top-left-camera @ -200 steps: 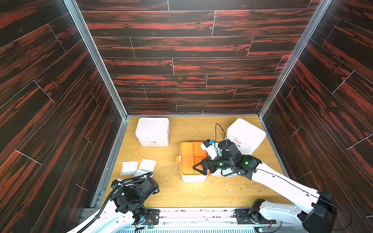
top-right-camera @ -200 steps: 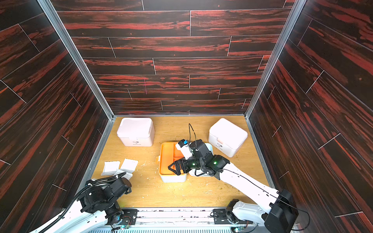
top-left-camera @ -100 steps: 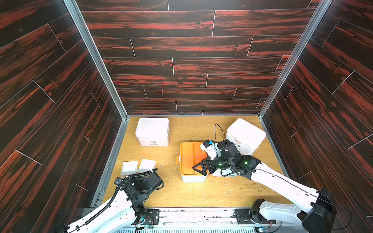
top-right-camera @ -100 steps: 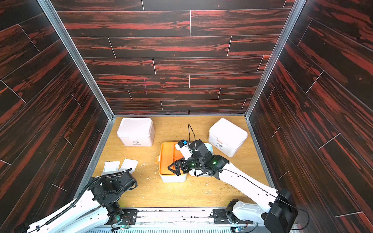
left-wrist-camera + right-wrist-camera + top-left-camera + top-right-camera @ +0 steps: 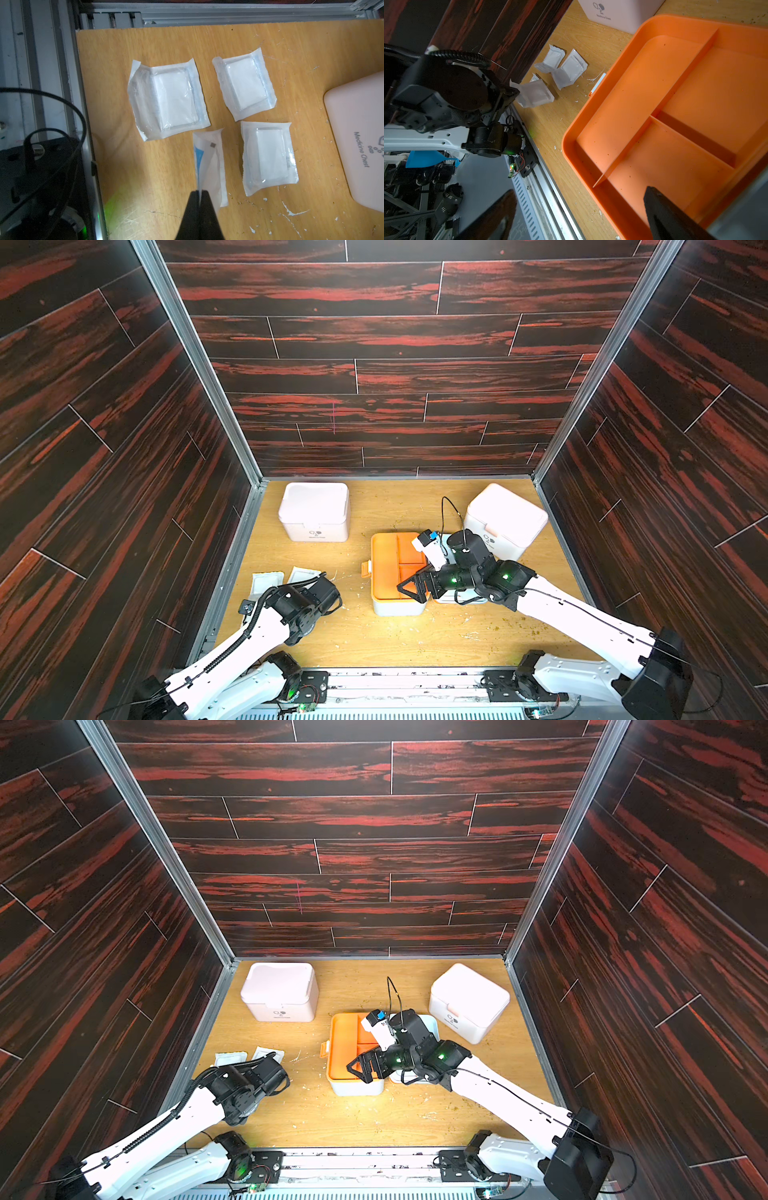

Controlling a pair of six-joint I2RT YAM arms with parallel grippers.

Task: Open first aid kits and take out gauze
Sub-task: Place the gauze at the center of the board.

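Walls: dark red-streaked wood panels [image 5: 374,344] on three sides, so little sideways room.
Table: bare scuffed plywood [image 5: 415,639], flecked with white scraps.
Closed kits: left pink kit [image 5: 314,510] and right pink kit [image 5: 505,518] at the back, lids shut.
Open kit: white box [image 5: 399,608] mid-table; its orange tray [image 5: 675,93] is empty.
Right gripper [image 5: 409,588]: jaws wide, empty, above the tray.
Left gripper [image 5: 200,194]: pinched on the held packet [image 5: 209,164].
Gauze packets [image 5: 168,97]: three flat by the left wall. They look light, soft and slick-wrapped, so best pinched by the sealed border.

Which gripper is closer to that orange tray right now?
Right. The right gripper hangs open over the orange tray; the left gripper is farther off to the side, shut on a gauze packet.
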